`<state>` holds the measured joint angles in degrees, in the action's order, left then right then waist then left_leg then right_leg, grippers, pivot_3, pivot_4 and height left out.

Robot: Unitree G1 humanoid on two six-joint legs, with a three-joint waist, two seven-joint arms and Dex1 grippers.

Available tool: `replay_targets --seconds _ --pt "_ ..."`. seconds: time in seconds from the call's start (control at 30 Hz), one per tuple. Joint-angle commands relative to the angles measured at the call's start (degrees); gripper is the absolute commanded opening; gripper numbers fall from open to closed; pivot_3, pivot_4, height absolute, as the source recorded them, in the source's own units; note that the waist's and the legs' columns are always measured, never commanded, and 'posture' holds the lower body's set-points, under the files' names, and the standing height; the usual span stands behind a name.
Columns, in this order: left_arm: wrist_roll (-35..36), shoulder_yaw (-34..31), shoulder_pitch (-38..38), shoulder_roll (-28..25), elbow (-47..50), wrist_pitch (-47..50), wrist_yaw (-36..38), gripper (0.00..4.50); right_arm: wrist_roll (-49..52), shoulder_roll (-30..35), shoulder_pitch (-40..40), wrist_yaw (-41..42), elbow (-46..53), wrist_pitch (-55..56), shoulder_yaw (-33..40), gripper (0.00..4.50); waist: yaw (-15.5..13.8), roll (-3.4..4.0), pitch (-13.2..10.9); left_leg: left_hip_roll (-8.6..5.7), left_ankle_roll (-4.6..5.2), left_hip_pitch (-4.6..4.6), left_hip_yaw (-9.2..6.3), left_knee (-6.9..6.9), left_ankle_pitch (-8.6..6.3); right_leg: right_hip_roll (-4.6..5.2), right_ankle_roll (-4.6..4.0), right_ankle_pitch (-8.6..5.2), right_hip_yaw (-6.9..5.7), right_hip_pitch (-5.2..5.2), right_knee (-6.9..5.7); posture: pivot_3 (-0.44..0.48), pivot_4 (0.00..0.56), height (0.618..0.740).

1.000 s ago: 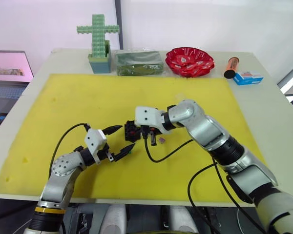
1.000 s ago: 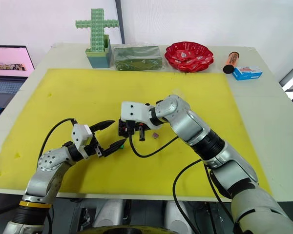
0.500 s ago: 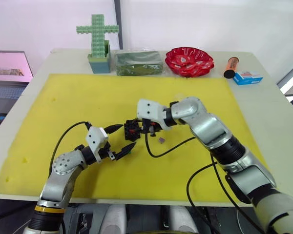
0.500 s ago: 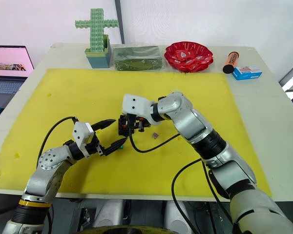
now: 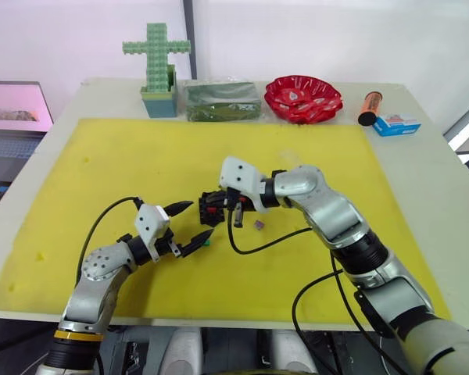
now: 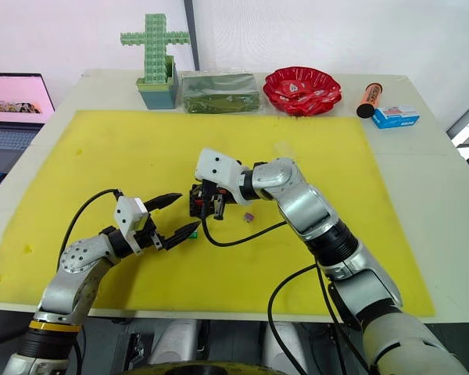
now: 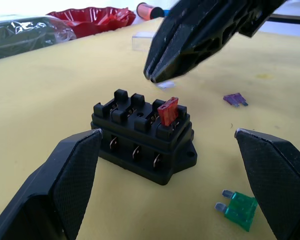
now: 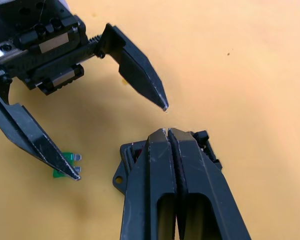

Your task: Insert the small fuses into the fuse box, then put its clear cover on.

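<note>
Bright, even indoor light falls from overhead; shadows on the yellow mat [image 5: 125,164] are faint and short. The red bowl [image 5: 303,98] at about one o'clock on the table carries small white glints. In the left wrist view the black fuse box [image 7: 142,135] is sharp; the big dark fingers [image 7: 60,187] up close are soft, and the far background blurs and washes pale.
</note>
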<state>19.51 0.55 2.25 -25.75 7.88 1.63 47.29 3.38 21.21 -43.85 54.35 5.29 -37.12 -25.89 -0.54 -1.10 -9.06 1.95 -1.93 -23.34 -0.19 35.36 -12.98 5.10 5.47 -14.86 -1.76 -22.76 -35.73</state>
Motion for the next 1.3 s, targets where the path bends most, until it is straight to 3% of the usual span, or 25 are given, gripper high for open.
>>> replay_targets --seconds 0.03,1.3 --pt "0.70 -1.24 -0.14 -0.11 1.54 -1.04 -0.15 4.50 -0.72 0.32 0.07 -0.36 -0.04 1.42 -0.29 0.02 0.02 0.00 0.00 0.00 0.00 0.00 0.00 0.00 0.00 0.00 0.00 0.00 0.00 0.00 0.00 0.000 0.150 0.740" --pt "0.24 -0.96 -0.27 0.15 2.00 -0.29 -1.03 4.50 -3.81 2.52 1.44 2.66 1.42 5.67 -3.34 0.02 0.03 0.00 0.00 0.00 0.00 0.04 0.00 0.00 0.00 0.00 0.00 -0.01 0.00 0.01 -0.03 0.000 0.150 0.740"
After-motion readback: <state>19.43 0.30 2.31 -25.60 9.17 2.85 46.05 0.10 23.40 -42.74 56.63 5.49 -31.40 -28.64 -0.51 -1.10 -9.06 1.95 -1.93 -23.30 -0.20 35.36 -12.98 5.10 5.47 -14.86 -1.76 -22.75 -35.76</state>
